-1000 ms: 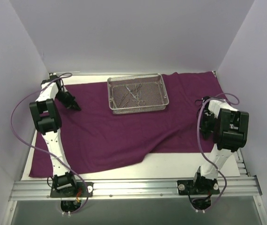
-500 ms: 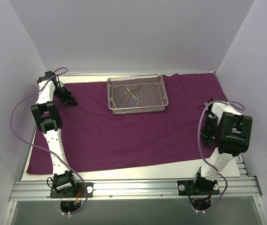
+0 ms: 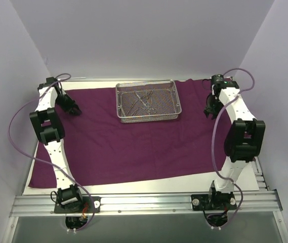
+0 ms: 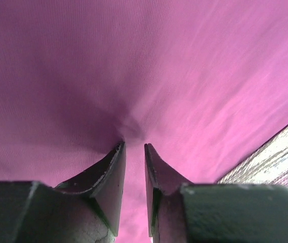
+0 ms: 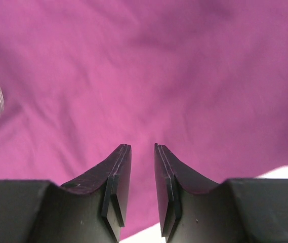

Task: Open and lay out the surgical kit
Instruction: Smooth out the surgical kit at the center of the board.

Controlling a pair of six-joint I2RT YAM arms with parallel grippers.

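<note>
A: What carries the things here?

B: A white table [image 3: 184,181].

A: And what lies directly on it?

B: Only one dark purple cloth wrap [image 3: 133,147], spread open and almost flat. It covers most of the top. A bare white strip shows along the near edge, and it becomes wider toward the right side.

No text, label, brand, number or sign can be read, neither on the dark magenta-purple cloth wrap [image 3: 133,149] nor on the rectangular silver wire-mesh tray [image 3: 149,119].
</note>
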